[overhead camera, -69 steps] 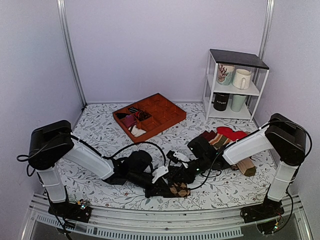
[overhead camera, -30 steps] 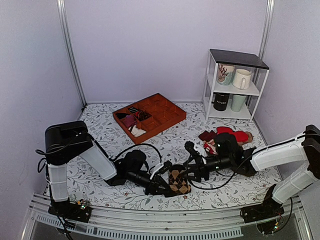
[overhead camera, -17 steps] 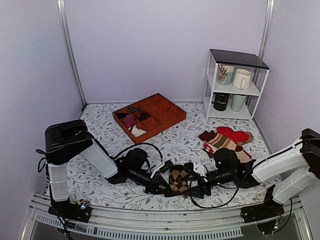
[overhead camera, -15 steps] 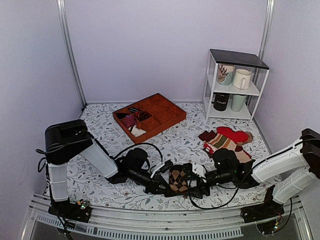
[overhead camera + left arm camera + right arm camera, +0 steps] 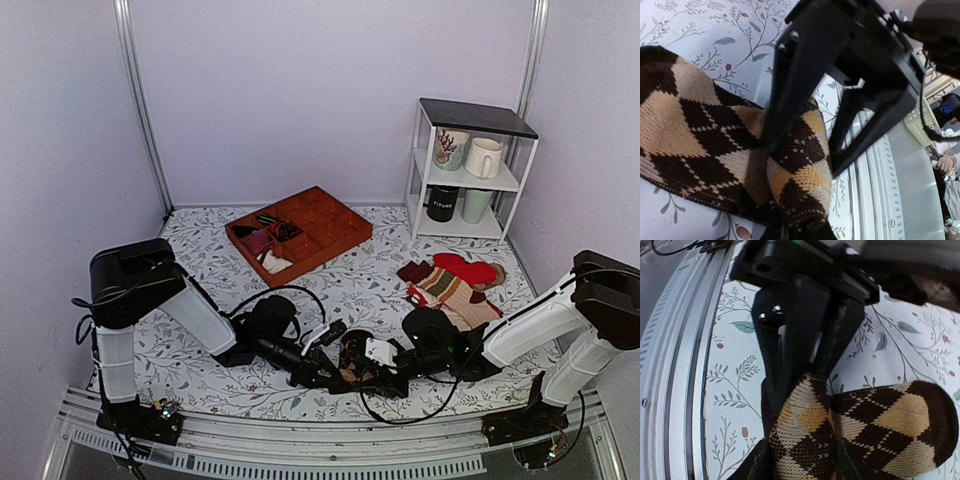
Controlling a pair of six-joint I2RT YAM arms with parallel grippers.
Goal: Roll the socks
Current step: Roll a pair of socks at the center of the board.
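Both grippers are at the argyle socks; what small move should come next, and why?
Probably the right gripper should roll the socks one more turn: they lie only partly bundled with a flat stretch left, the left gripper pinches the fold, and the right fingers flank it.

The dark brown socks (image 5: 352, 362), patterned with tan and black argyle diamonds, lie bunched in a short thick fold on the flowered desk (image 5: 330, 275) near its front edge, seemingly partly rolled, with one rounded end free.
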